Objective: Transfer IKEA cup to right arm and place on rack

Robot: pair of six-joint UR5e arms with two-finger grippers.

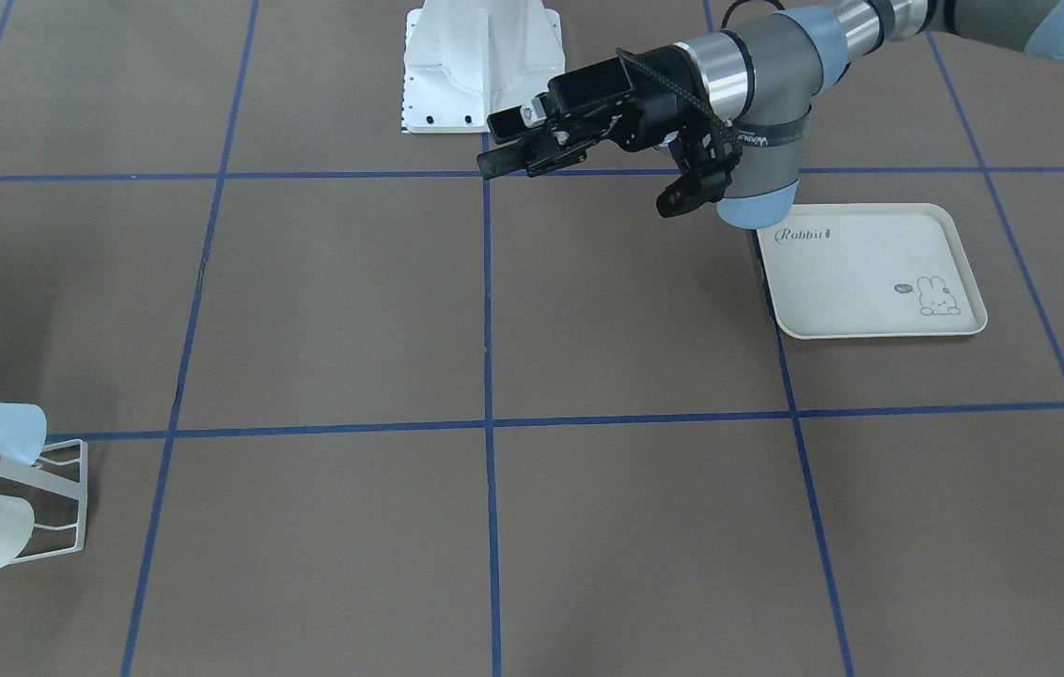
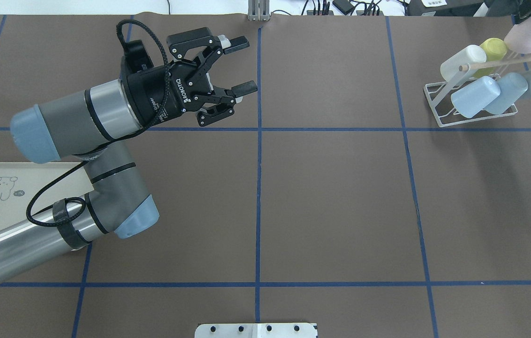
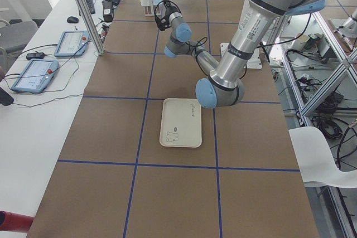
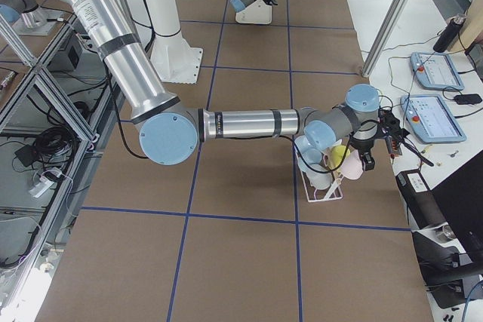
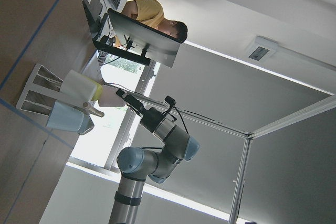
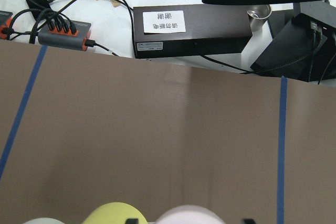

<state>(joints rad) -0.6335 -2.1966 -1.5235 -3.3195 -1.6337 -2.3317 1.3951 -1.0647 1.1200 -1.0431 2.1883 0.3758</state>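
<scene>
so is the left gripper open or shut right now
Open. In the overhead view the left gripper has its jaws spread wide apart, with nothing between them.

A brown tabletop (image 2: 340, 211) crossed by blue tape lines (image 2: 258, 188) fills the middle of the room, with aluminium posts (image 3: 83, 12) along its edge. A white side desk (image 3: 33, 126) carries two tablet-like pendants (image 3: 33, 75), a keyboard (image 3: 88, 1) and a mouse (image 3: 72, 19). On the opposite side a white chair (image 3: 326, 154) stands near tangled cables (image 3: 312, 76).

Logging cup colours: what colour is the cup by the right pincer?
Pale pink cup, clearest in the overhead exterior view.
</scene>
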